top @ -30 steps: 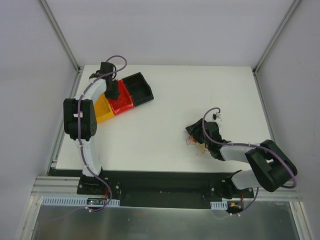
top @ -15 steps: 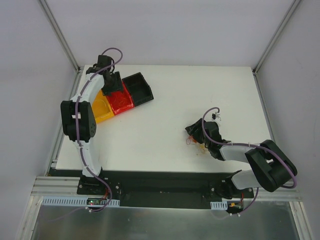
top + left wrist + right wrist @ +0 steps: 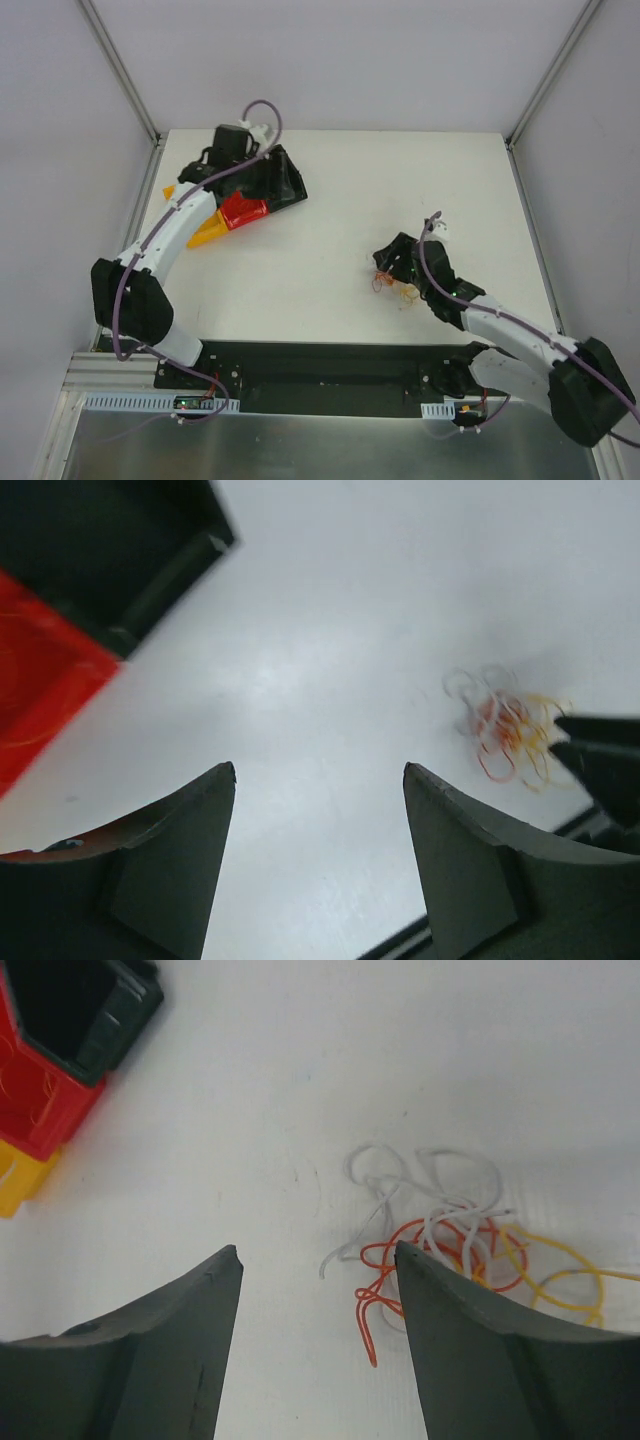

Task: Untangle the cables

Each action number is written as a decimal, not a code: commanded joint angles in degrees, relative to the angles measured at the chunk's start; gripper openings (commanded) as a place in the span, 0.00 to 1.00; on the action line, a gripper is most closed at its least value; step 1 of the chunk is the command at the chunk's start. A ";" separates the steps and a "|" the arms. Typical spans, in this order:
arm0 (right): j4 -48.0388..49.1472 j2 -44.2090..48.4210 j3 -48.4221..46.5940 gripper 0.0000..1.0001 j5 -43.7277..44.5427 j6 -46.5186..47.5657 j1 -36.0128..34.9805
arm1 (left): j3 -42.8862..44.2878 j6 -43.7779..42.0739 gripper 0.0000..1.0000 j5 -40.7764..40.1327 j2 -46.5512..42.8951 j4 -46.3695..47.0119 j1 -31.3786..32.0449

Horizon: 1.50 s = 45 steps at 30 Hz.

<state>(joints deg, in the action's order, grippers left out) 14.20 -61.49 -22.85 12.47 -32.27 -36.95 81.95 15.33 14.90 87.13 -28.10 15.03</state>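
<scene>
The left arm (image 3: 185, 215) and the right arm (image 3: 508, 336) share one build: smooth white shells on the long links and bulky black housings at the joints. A thick purple cable (image 3: 266, 101) runs along each arm. The left gripper (image 3: 320, 766) and the right gripper (image 3: 318, 1246) end in dark grey, wedge-shaped fingers with matte faces.

The cables (image 3: 390, 283) lie well right of the tray (image 3: 296, 186).
</scene>
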 commanded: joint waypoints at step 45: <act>-47.42 31.17 -48.41 0.00 -30.49 18.20 18.93 | -11.19 -6.19 0.72 6.12 -9.69 11.13 28.74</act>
<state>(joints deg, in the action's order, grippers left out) -35.05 -31.33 -64.66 -13.02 -16.62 -17.91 72.95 11.84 25.89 83.42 -21.54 43.53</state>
